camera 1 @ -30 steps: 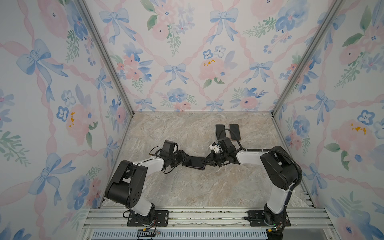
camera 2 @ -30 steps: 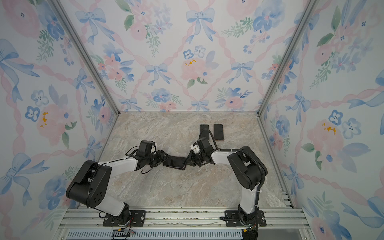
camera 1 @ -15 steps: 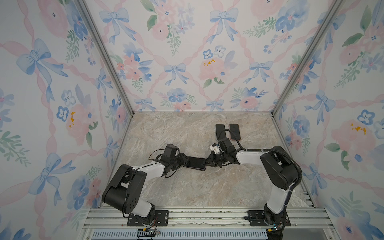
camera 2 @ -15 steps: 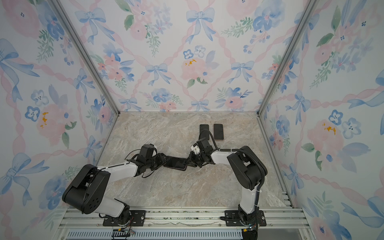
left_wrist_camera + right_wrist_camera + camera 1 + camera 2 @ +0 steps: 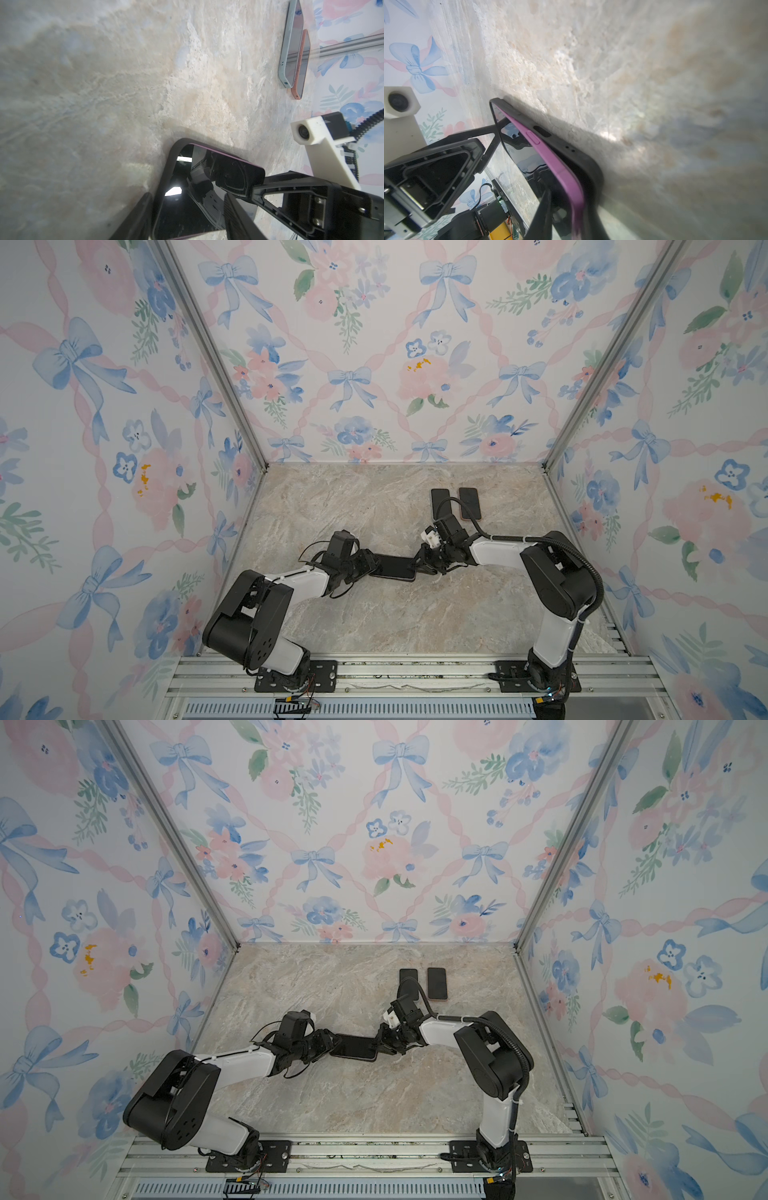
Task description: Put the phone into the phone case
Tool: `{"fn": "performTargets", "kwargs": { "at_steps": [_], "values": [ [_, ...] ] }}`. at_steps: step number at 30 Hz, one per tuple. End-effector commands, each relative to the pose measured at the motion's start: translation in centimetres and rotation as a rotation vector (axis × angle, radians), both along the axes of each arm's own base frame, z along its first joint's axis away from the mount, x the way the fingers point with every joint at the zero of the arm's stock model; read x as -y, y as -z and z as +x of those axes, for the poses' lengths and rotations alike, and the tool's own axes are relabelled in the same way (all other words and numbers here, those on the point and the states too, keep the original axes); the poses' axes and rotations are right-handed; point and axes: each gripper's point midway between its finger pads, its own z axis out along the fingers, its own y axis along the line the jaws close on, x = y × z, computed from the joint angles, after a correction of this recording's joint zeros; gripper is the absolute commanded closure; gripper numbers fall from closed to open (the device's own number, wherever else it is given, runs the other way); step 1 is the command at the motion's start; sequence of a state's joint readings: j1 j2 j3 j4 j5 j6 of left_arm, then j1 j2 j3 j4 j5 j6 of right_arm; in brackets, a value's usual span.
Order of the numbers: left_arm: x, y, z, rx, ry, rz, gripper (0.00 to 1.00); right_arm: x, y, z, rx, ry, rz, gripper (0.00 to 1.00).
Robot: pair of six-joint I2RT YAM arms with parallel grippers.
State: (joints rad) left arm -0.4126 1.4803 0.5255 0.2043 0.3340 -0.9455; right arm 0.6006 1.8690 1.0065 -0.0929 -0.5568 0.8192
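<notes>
Both arms are down low in the middle of the marble table (image 5: 374, 614), and the phone (image 5: 392, 567) lies flat-ish between them, its long axis running from one pincer to the other. It's sitting in the black phone case (image 5: 168, 166), but not fully home. In the right wrist view the phone's purple side (image 5: 550, 158) stands proud of the case rim (image 5: 577, 153) along one long edge, and it's only tucked in near the far corner.

The left gripper (image 5: 368, 566) has the left end. Its jaws stand about halfway apart, one finger (image 5: 141, 216) against the outside of the case rim and the other over the screen, so it straddles the case's end wall.

The right gripper (image 5: 419, 566) meets the opposite end. One finger pad (image 5: 232, 178) rests on the glass near a corner of the screen. The phone's edge is between it and its partner, and the jaws are nearly closed, though I can't tell whether they're holding still or on the move.

At the back of the table, towards the right, two more cased phones lie side by side, well apart from the action: a pale blue one (image 5: 291, 41) and an orange one (image 5: 301, 66), both screen up. The right arm's cable loops in front of the pale blue one in both top views.
</notes>
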Motion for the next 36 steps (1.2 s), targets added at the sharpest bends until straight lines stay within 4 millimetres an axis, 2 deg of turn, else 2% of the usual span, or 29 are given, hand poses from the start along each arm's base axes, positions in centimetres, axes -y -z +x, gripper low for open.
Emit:
{"fn": "performTargets", "kwargs": {
  "at_steps": [1, 9, 22, 27, 31, 36],
  "values": [
    [4.0, -0.1, -6.5, -0.190, 0.244, -0.166, 0.44, 1.4, 1.8, -1.8, -0.021, -0.018, -0.175, 0.73],
    [2.3, 0.6, -6.5, -0.196, 0.213, -0.143, 0.44, 3.4, -0.5, -1.3, 0.054, -0.054, -0.323, 0.58],
    [1.2, 1.8, -5.9, -0.194, 0.220, -0.062, 0.43, 4.5, -3.1, -1.5, 0.185, -0.121, -0.419, 0.26],
    [1.7, 1.6, -5.3, -0.178, 0.243, -0.055, 0.43, 4.6, -4.1, -1.5, 0.214, -0.115, -0.417, 0.23],
    [2.2, 1.4, -5.0, -0.172, 0.257, -0.059, 0.44, 5.9, -3.5, -1.8, 0.206, -0.125, -0.524, 0.19],
    [2.7, 0.9, -4.2, -0.154, 0.281, -0.069, 0.45, 6.7, -3.8, -2.2, 0.284, -0.160, -0.518, 0.31]
  ]
}}
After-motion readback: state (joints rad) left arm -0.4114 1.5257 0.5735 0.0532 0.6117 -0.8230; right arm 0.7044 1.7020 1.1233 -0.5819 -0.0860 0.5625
